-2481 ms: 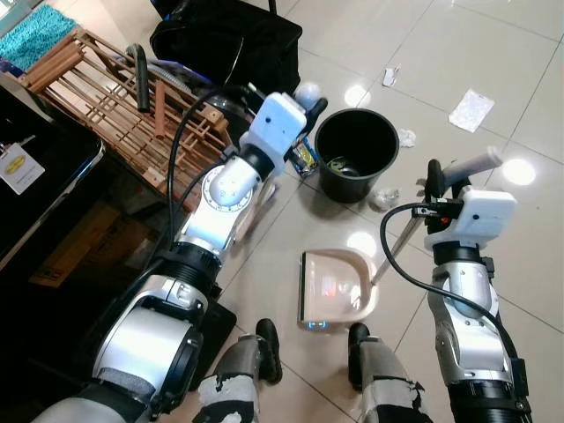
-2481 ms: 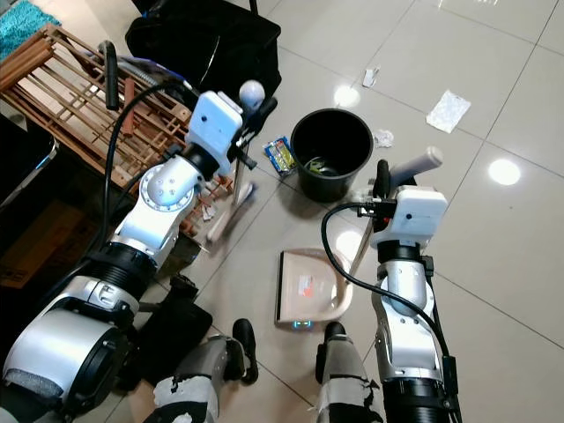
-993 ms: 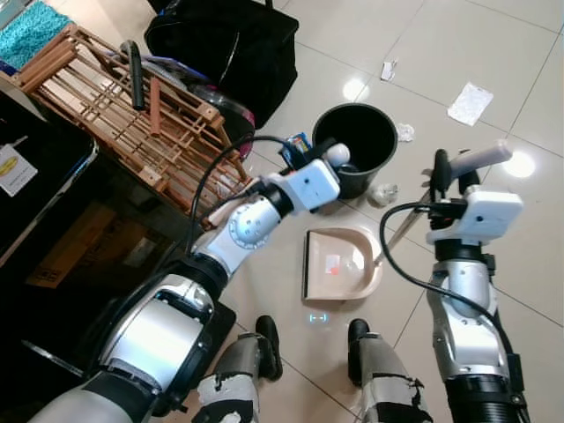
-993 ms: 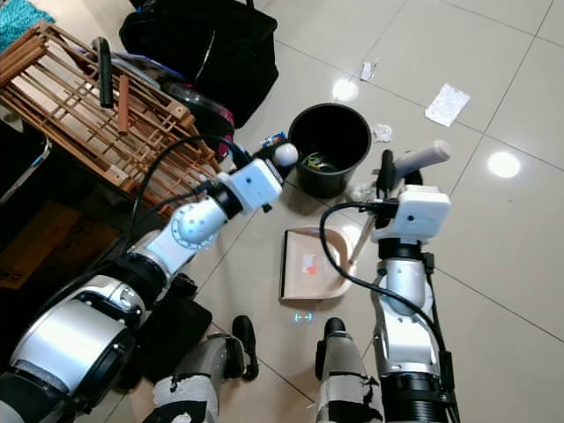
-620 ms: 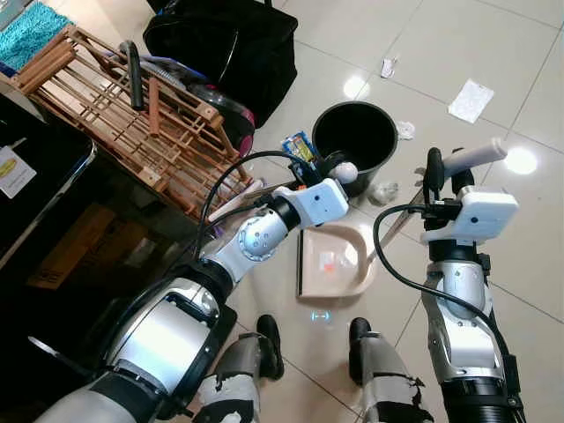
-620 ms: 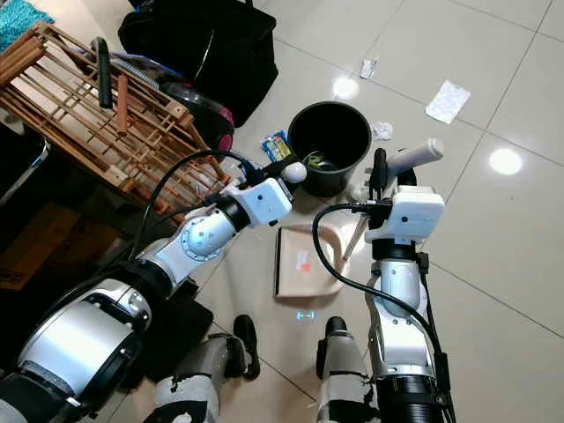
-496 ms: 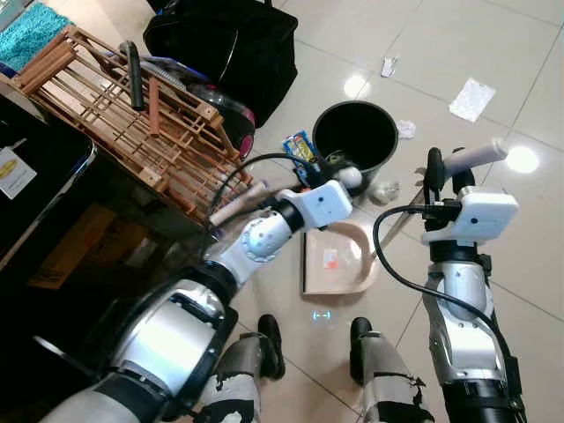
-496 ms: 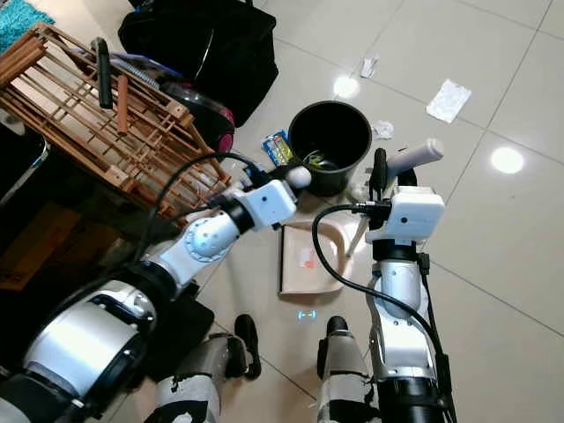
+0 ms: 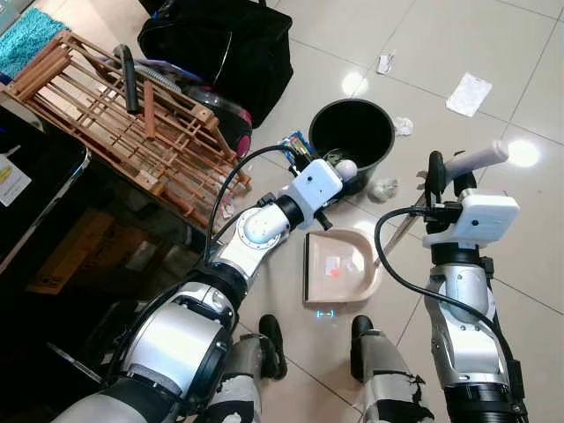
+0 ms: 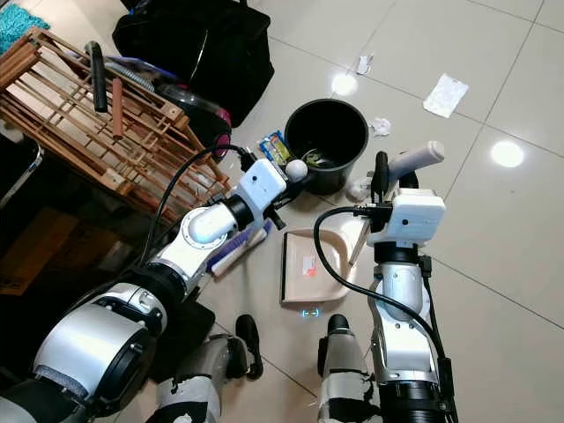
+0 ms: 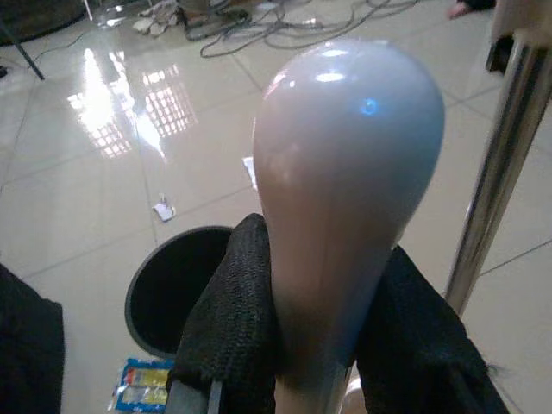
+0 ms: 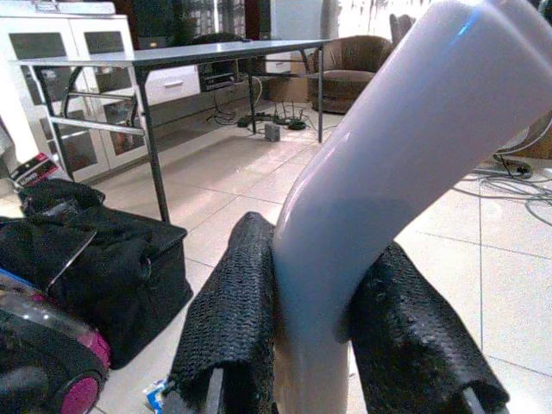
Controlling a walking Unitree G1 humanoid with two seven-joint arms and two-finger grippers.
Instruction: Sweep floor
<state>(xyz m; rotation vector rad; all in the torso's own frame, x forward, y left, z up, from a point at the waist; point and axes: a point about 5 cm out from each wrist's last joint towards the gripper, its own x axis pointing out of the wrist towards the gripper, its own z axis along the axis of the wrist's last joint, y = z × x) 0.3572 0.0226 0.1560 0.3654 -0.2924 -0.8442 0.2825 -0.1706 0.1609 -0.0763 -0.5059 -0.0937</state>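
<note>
Nearest the robot's feet: glossy pale tiled floor [image 9: 529, 291], strong lamp glare. On it lies a beige plastic dustpan [image 9: 339, 269], flat tray with raised rim, a small red scrap inside. Its thin metal pole rises slanted to a smooth pale grey angled dustpan grip [image 9: 476, 159].

Right end effector [image 9: 445, 176]: arm bent at the elbow, forearm upright, white wrist box on top. Black mesh-textured fingers [image 12: 231, 323] clamped tight on either side of the dustpan grip.

Left end effector [image 9: 333, 173]: silver arm stretched forward and across toward the middle, black cable looped over it. Woven black fingers [image 11: 233, 319] squeezed on a glossy white rounded broom handle [image 11: 345, 198], knob end protruding past the fingertips. Below the arm, the broom head [image 10: 236, 248] with pale and purple bristles rests on the floor, just left of the dustpan.

Just beyond the dustpan: round black plastic bin [image 9: 353, 141], open top, some scraps inside. A crumpled white paper wad [image 9: 383, 189] sits against its right base; a blue-yellow wrapper [image 9: 296, 144] lies at its left.

Further out: a second paper wad [image 9: 404, 126], a flat white sheet [image 9: 469, 93] and a small scrap [image 9: 384, 63], well apart on the tiles.

Left side: slatted wooden rack [image 9: 123, 132] tilted on the floor; behind it a black fabric bag [image 9: 220, 44].
</note>
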